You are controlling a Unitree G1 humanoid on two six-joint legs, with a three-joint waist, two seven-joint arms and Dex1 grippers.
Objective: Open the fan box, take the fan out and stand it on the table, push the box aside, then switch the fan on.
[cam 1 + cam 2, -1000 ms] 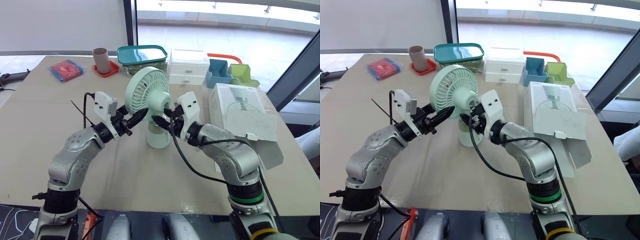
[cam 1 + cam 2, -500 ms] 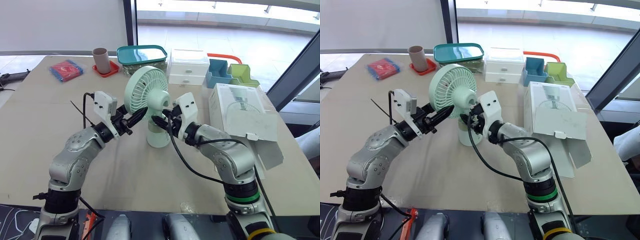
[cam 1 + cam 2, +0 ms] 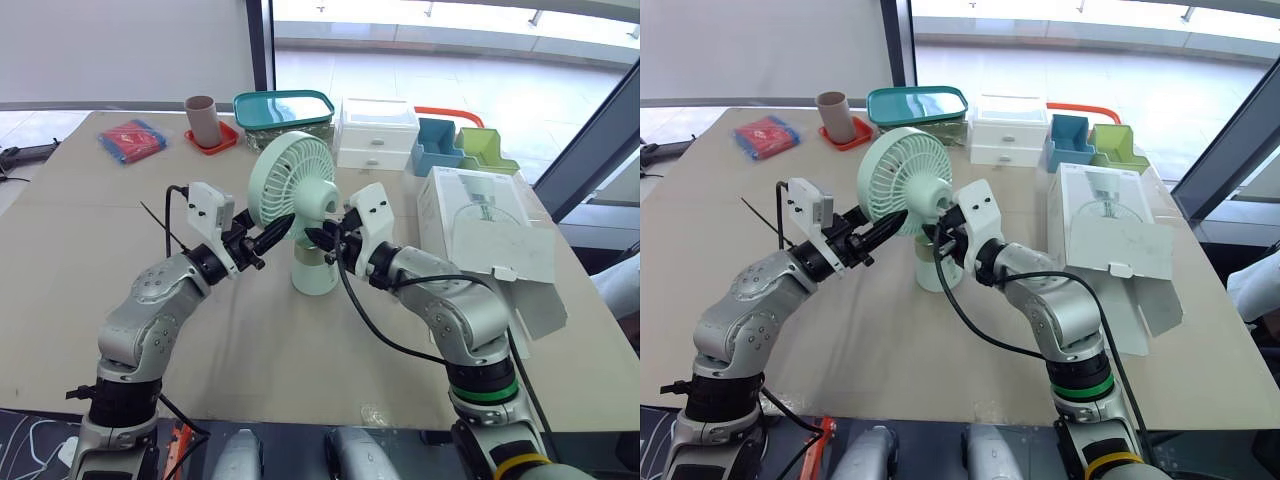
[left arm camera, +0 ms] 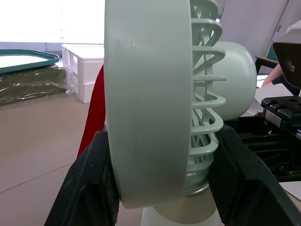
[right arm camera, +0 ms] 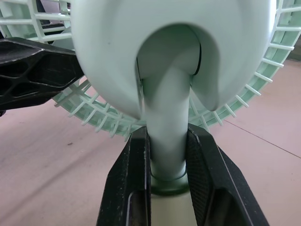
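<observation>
The mint-green fan (image 3: 297, 185) stands upright on its round base (image 3: 313, 275) in the middle of the table. My left gripper (image 3: 275, 232) reaches in from the left. Its black fingers (image 4: 89, 188) clasp the round fan head (image 4: 150, 94) front and back. My right gripper (image 3: 322, 238) comes from the right, behind the head. Its fingers (image 5: 131, 188) are pressed on either side of the fan's neck (image 5: 165, 122). The white fan box (image 3: 480, 225) lies at the right with its flap (image 3: 520, 270) open.
Along the back stand a red pouch (image 3: 132, 140), a cup on a red coaster (image 3: 203, 118), a teal-lidded container (image 3: 284, 112), a white drawer unit (image 3: 378, 133) and blue (image 3: 438, 148) and green (image 3: 485, 150) bins. Bare table (image 3: 260, 350) lies in front of the fan.
My right gripper has edged a little to the left, closer onto the fan's neck. The fan and my left arm have hardly moved.
</observation>
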